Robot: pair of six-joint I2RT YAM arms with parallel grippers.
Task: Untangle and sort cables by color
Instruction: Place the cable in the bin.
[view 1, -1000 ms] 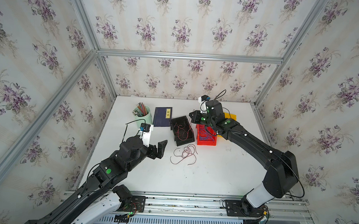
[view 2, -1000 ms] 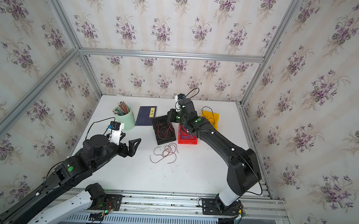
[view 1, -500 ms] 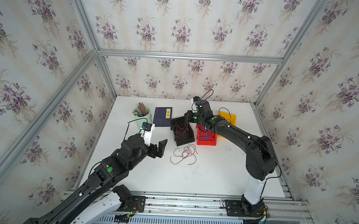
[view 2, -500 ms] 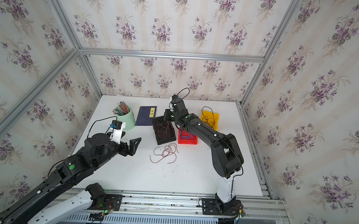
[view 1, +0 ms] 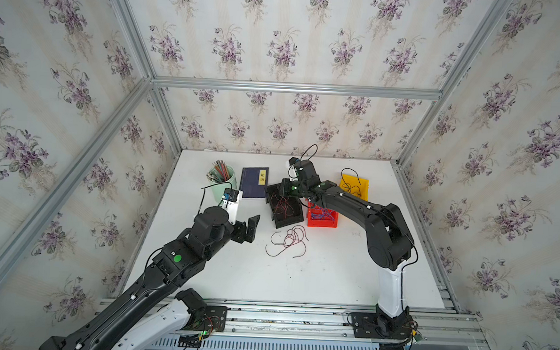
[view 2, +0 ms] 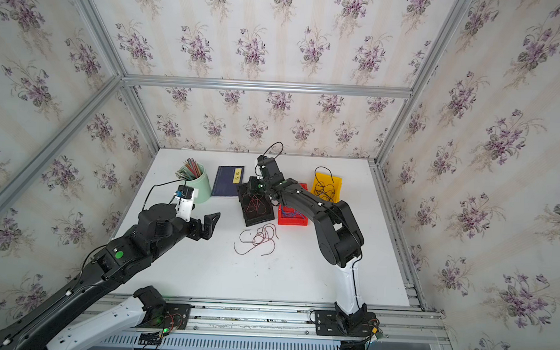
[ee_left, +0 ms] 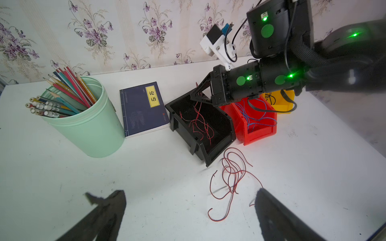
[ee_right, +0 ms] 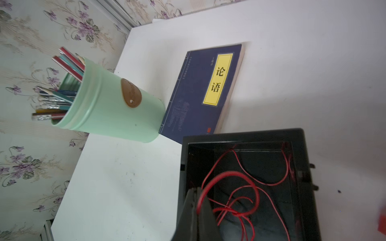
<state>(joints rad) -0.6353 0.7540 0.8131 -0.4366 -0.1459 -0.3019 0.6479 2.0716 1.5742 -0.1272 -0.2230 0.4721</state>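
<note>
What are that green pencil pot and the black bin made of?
Green pot: probably painted tin or plastic; smooth matte mint wall, rolled ridges near the rim, brown leather-like tag. Black bin: likely moulded plastic; dull, thick rim.

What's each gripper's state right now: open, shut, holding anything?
Left gripper: open, holding nothing.
Right gripper: shut on a thin red curly cable, over the black plastic bin.

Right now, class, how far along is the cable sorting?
Partly done: red cables in black bin, blue cables in red bin, black cables in yellow bin. In hand: right hand pinches a red strand over the black bin. Left: red tangle on table.
</note>
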